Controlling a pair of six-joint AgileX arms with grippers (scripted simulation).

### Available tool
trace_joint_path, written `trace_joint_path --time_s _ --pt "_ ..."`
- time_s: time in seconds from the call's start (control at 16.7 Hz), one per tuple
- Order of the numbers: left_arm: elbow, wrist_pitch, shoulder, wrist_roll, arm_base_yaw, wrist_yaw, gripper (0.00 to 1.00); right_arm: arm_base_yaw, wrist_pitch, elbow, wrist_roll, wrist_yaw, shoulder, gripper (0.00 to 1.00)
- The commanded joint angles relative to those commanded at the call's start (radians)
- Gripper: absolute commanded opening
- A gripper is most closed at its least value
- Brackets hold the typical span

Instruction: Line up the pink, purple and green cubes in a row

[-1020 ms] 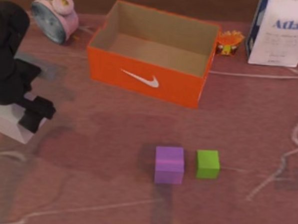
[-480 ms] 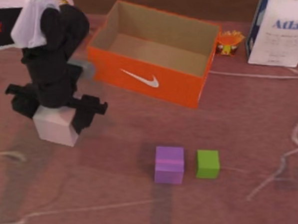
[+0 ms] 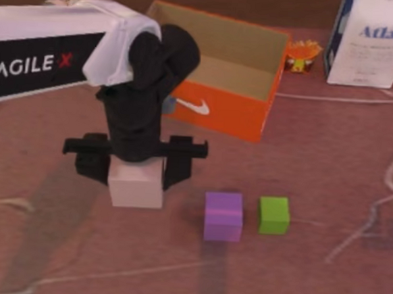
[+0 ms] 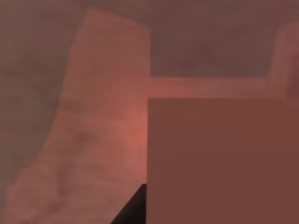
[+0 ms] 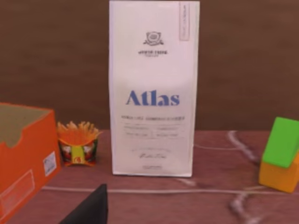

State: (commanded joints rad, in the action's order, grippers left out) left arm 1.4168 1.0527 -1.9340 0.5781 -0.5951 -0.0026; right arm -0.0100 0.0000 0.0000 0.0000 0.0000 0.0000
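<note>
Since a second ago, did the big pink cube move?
Yes. The pink cube, held by the left gripper, has travelled rightward in the top view, toward the purple cube, which stayed put beside the green cube.

Left gripper [image 3: 136, 162] hides pink cube's [image 3: 136, 191] top.

Pink cube [image 3: 135, 188] left of purple cube [image 3: 223, 216], green cube [image 3: 274, 214] just right, box [image 3: 247, 120] behind, seemingly apart.
</note>
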Motion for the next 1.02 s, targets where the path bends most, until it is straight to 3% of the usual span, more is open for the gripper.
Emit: trace_joint_path --time_s 0.42,1.02 --pt "-0.009 -0.017 -0.006 0.016 -0.009 0.0 0.0 0.0 0.0 0.0 0.0 0.0 0.0 1.0" --pt "-0.145 -0.252 -0.103 0.013 -0.009 0.0 0.0 0.0 0.0 0.0 0.0 0.0 0.0 1.0"
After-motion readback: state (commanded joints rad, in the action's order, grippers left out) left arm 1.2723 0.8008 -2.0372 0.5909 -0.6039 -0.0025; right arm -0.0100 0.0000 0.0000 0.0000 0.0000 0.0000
